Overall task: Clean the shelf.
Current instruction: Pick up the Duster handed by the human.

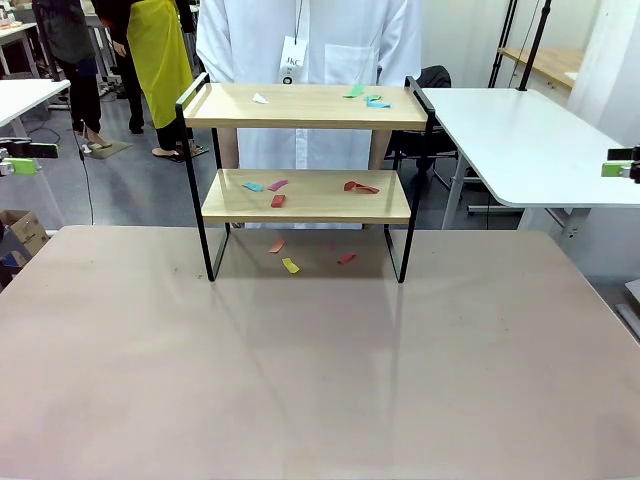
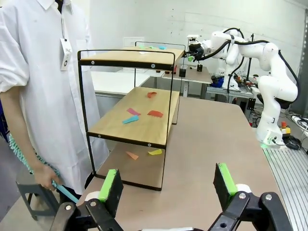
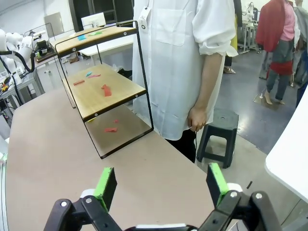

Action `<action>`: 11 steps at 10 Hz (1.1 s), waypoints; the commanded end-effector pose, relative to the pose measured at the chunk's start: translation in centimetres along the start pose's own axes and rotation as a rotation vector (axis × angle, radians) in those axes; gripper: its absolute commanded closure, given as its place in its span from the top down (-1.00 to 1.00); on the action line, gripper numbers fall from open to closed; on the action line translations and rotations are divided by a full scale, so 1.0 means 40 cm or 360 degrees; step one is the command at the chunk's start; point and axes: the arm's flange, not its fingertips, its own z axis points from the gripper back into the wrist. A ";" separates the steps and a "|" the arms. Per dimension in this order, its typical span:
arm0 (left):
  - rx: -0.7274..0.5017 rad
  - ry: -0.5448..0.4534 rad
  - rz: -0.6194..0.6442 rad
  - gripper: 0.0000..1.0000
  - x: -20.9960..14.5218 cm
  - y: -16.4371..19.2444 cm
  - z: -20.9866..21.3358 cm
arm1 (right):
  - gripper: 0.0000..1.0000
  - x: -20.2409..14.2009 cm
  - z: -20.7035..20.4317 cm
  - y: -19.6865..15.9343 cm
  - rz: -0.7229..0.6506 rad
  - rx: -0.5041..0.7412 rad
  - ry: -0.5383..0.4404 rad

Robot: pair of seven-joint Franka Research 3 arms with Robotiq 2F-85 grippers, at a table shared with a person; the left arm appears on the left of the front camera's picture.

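The shelf [image 1: 305,106] stands at the far middle of the brown table, two light wood boards in a thin black frame. Coloured paper scraps lie on its top board [image 1: 377,101], on its lower board [image 1: 360,187] and on the table under it [image 1: 290,265]. My left gripper [image 1: 22,157] hangs at the far left edge, my right gripper [image 1: 622,162] at the far right edge, both well away from the shelf. The left gripper [image 2: 168,183] is open and holds nothing, facing the shelf [image 2: 134,91] end-on. The right gripper [image 3: 161,183] is open and holds nothing, facing the shelf [image 3: 96,86] from the other end.
A person in a white coat [image 1: 305,40] stands right behind the shelf, holding a teal duster [image 2: 21,156] low at their side. A white table [image 1: 520,140] stands at the back right. A dark stool [image 3: 219,137] stands on the floor beside the person.
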 end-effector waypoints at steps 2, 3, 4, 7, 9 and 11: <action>0.0011 0.0006 -0.0004 1.00 0.004 -0.007 -0.005 | 1.00 0.004 0.002 0.003 0.0008 -0.0002 0.0005; 0.0011 0.0006 -0.0004 1.00 0.004 -0.007 -0.005 | 1.00 0.004 0.002 0.003 0.0008 -0.0002 0.0005; 0.0011 0.0006 -0.0004 1.00 0.004 -0.007 -0.005 | 1.00 0.004 0.002 0.003 0.0008 -0.0002 0.0005; 0.0011 0.0006 -0.0004 1.00 0.004 -0.007 -0.005 | 1.00 0.004 0.002 0.003 0.0008 -0.0002 0.0005; 0.0011 0.0006 -0.0004 1.00 0.004 -0.007 -0.005 | 1.00 0.004 0.002 0.003 0.0008 -0.0002 0.0005; 0.0011 0.0006 -0.0004 1.00 0.004 -0.007 -0.005 | 1.00 0.004 0.002 0.003 0.0008 -0.0002 0.0005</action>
